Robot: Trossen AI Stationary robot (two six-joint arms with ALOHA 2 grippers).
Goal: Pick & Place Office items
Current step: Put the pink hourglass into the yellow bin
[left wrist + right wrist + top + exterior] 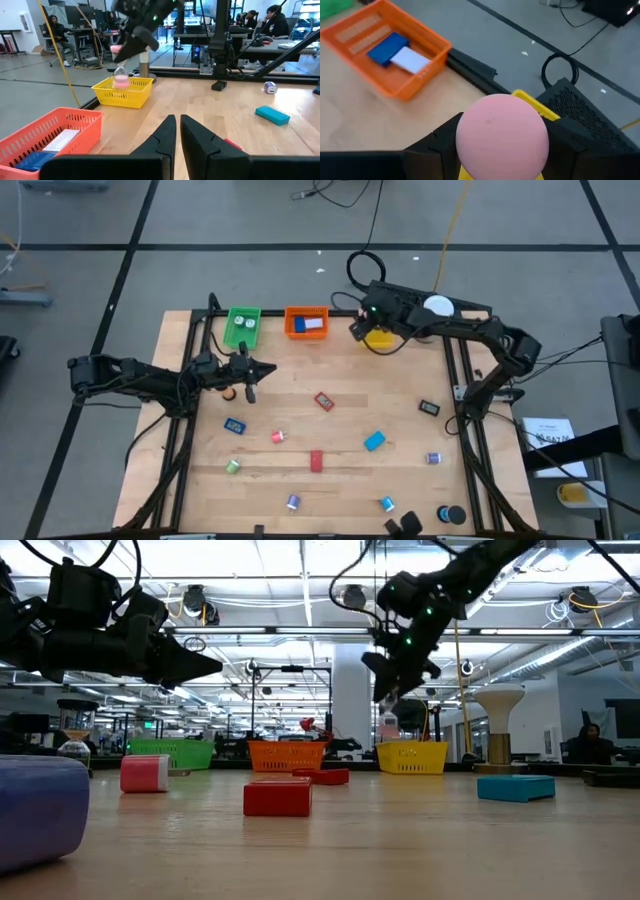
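Hovering over yellow tray (pixel 379 340): right gripper (pixel 362 323) clamped on pink-ended hourglass (pixel 502 134).
Left gripper (pixel 250 372) fingers nearly together, empty, above table (pixel 350 470) beside green tray (pixel 242 327); other items scattered.

Dark jointed arms, black cabling

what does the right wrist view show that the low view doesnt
Only the right wrist view shows the inside of the orange tray, with a blue block and a white block, and the pink piece in the right gripper. Only the low view shows the left gripper, a red block. Both show the orange and yellow trays.
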